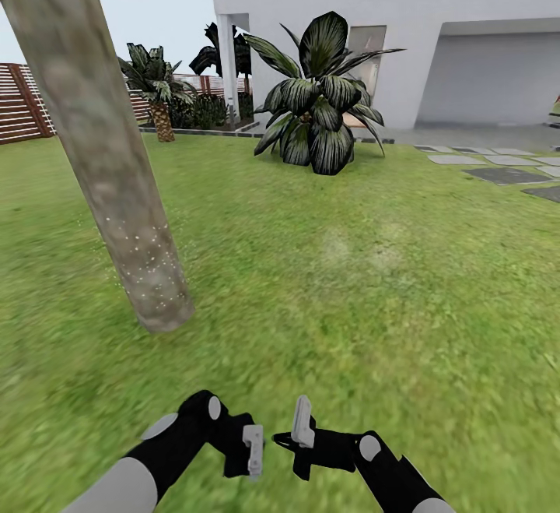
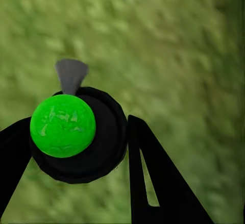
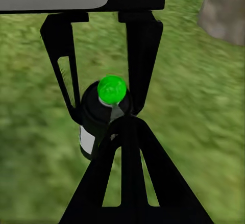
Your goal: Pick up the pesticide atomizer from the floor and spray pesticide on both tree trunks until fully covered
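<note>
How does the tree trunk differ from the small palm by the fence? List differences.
The tree trunk is thick, smooth, grey-brown and leaning; the palm is short, scaly, orange-brown and upright. The tree trunk is bare, speckled white near its base; the palm carries fronds. Both stand in the garden.

white house (image 1: 404, 30) | dark shrub (image 1: 319, 100) | short palm (image 1: 159, 100) | paving slabs (image 1: 505, 174)

Trunk (image 1: 117, 178): stands ahead on the left, leaning, and blocks that side.
Lawn (image 1: 350, 279): open grass ahead and to the right of the trunk.
Shrub (image 1: 319, 100): far across the lawn, before the house (image 1: 404, 30).
Fence (image 1: 23, 100): closes the far left.
Grippers: left gripper (image 1: 253, 451) and right gripper (image 1: 299, 427) are near each other, with a narrow gap.
Atomizer (image 3: 99, 119): fills the room between the left fingers (image 3: 140, 55).
</note>
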Available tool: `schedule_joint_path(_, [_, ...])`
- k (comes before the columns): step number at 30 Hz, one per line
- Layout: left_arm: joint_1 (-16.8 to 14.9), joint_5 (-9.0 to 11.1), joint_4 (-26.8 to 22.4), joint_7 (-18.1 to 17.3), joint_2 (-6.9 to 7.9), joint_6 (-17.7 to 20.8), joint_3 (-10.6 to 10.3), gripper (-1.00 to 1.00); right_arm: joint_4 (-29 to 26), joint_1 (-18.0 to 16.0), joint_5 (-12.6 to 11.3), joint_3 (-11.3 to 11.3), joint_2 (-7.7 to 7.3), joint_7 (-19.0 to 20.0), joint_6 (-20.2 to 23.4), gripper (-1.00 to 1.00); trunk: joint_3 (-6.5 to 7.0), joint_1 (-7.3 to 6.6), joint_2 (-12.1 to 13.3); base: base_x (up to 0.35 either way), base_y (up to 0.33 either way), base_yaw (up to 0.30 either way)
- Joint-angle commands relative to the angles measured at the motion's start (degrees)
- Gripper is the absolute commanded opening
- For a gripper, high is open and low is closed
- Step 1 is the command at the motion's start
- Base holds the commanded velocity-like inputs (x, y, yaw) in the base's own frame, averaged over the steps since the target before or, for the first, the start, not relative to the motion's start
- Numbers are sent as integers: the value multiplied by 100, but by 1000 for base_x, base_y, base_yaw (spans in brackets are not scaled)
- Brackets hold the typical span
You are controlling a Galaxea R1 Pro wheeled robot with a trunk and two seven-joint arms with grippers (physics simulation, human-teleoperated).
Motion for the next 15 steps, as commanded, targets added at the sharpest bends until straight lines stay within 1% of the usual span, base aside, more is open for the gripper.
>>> schedule_joint_path(1, [-2,-8,-7,-25,-28,50,-6,-100,-5,-2,41,-6,1,0,-23,-100,-5,-1,-2,0,0,0])
schedule_joint_path(5, [-2,-8,-6,-25,-67,48,-7,-100,-5,-2,41,-6,1,0,-23,-100,-5,-1,-2,0,0,0])
schedule_joint_path(12, [-2,0,-13,-20,-84,48,-7,-100,-5,-2,41,-6,1,0,-23,-100,-5,-1,-2,0,0,0])
schedule_joint_path(15, [-2,1,-9,-20,-153,48,-7,-100,-7,-2,41,-6,1,0,-23,-100,-5,-1,-2,0,0,0])
